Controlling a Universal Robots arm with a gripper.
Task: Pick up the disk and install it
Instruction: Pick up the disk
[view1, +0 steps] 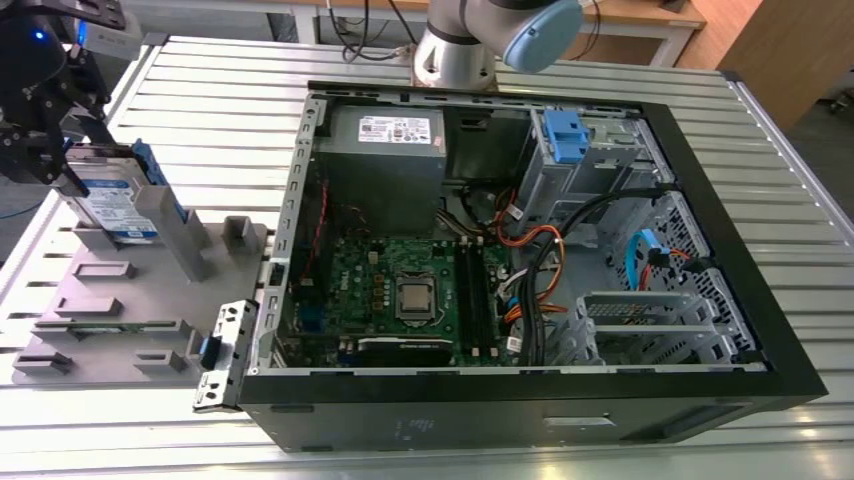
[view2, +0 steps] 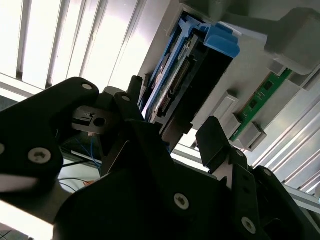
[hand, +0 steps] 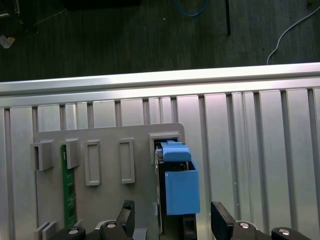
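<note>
Silver slats form the desk (view1: 134, 432) in the exterior view. On it lies an open black computer case (view1: 467, 420), with its green motherboard (view1: 400, 280) and grey power supply (view1: 387, 150) exposed. At the exterior view's left, just beside the case, sits a grey fixture (view1: 120, 300) with several slots. The disk (view1: 118, 205) stands on edge in one of them, its white-and-blue label facing the camera and its blue bracket along the far edge. The black hand (view1: 78, 150) hangs directly over the disk's upper end, reaching down around it.

In the second wrist view the hand (view2: 173, 107) is spread, with the disk (view2: 200, 70) between its fingers (view2: 215, 142). A bright gap shows between that finger and the disk's near end. The disk sits seated in the fixture (view2: 240, 85), and a green memory stick (view2: 262, 97) lies in a slot beside it. The desk (view2: 45, 35) shows pale beyond.

In the first wrist view the disk (hand: 181, 192) is seen end on, blue bracket uppermost, standing in its slot at one side of the fixture (hand: 105, 150). The hand (hand: 173, 207) straddles it, each fingertip (hand: 219, 212) clear of the disk with bare space between. The memory stick (hand: 69, 185) sits in a slot near the fixture's other side. The desk (hand: 260, 150) runs out to its edge, with dark floor (hand: 125, 40) beyond.
</note>
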